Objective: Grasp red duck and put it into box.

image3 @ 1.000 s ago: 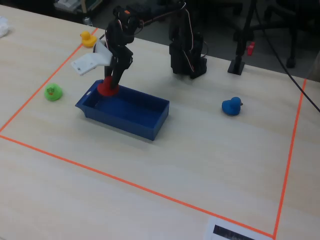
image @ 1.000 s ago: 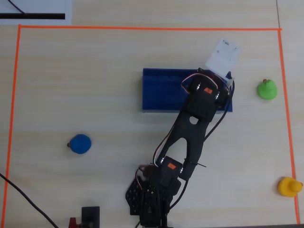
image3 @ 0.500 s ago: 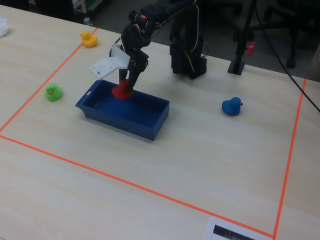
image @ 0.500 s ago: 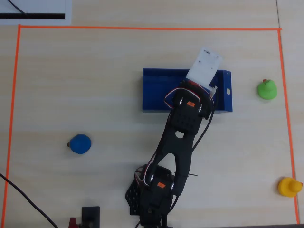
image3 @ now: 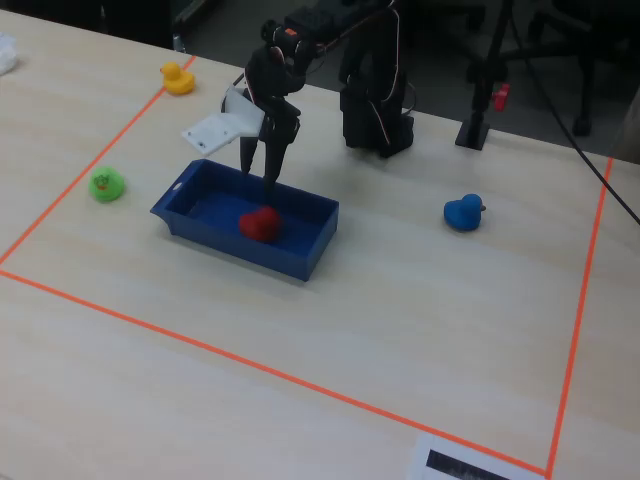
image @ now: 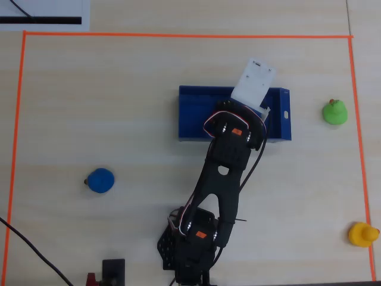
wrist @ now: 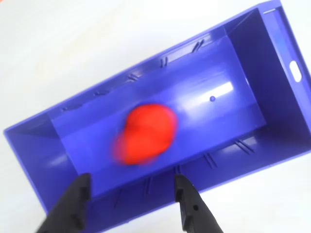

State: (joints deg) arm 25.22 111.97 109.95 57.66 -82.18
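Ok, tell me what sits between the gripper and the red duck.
Nothing. In the wrist view the open gripper hangs above the box, and only bare blue floor separates it from the red duck. The fixed view agrees.

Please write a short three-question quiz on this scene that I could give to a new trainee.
1. True or false: the red duck lies inside the box.
2. In the wrist view, how do the jaws of the gripper stand? A) shut on the duck B) apart and empty, above the box C) shut on the box wall
3. Which colours are the ducks on the table outside the box?

Key
1. True; its outline is blurred in the wrist view, but it sits over the box floor.
2. B
3. Blue duck, green duck and yellow duck.
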